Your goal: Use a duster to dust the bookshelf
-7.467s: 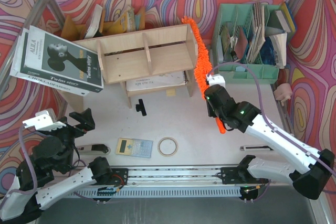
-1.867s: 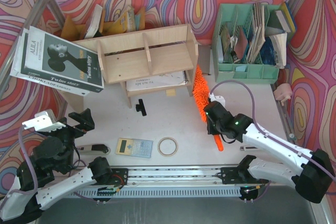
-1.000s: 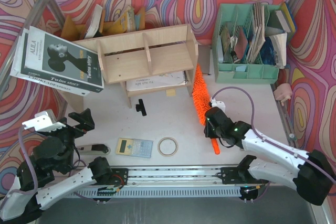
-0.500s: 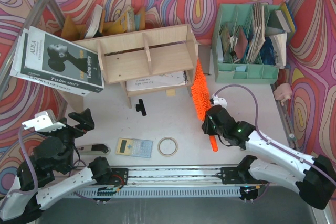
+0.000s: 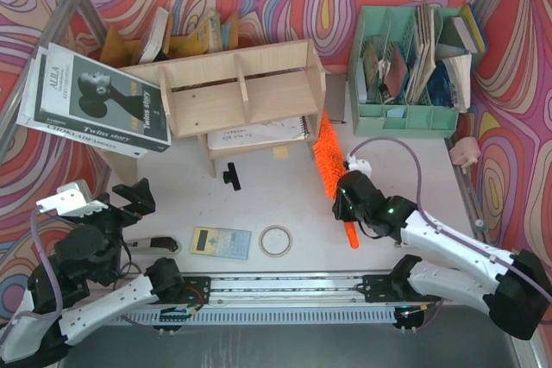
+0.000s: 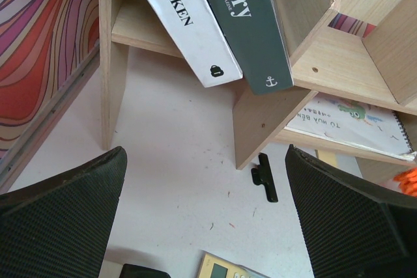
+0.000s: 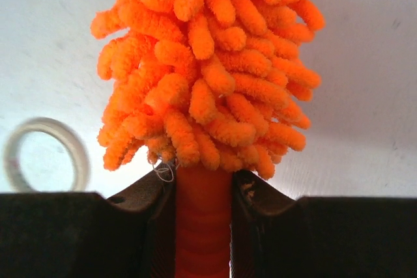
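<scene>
my right gripper [image 7: 203, 190] is clenched on the duster [image 5: 326, 154], both fingers pressed to the slim, smooth orange handle just below where the fluff begins. the handle's butt pokes out past my wrist toward the near edge. my left gripper [image 6: 205, 157] hangs released at the near left, jaws wide with nothing between them. a tape ring [image 5: 276, 240] lies on the table [image 5: 285, 191] to the left of my grip. the duster's head is a thick, bright orange brush of stubby microfibre noodles, with a small wire loop at its base. it runs away from me over the table, its tip just beside the right side panel of the pale-wood bookshelf [image 5: 237, 84]. i cannot tell whether it touches.
</scene>
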Robot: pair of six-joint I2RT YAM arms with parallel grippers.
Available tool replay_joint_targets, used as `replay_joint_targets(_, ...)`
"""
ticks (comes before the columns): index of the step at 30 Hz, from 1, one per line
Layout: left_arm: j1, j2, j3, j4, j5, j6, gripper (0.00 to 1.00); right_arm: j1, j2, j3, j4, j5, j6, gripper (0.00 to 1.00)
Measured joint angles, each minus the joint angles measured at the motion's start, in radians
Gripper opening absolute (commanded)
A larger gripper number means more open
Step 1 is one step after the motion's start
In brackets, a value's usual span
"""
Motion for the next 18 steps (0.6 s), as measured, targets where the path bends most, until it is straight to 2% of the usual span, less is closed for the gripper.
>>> replay_joint_targets(8, 0.0, 0.0, 0.0, 0.0, 0.0, -0.004, 0.99, -0.001, -0.072, 0.244, -0.069, 0.064, -0.049, 0.0)
replay_joint_targets(18, 0.0, 0.0, 0.0, 0.0, 0.0, -0.004, 0.99, 0.0, -0.159, 0.365, -0.139, 0.07, -0.11, 0.0)
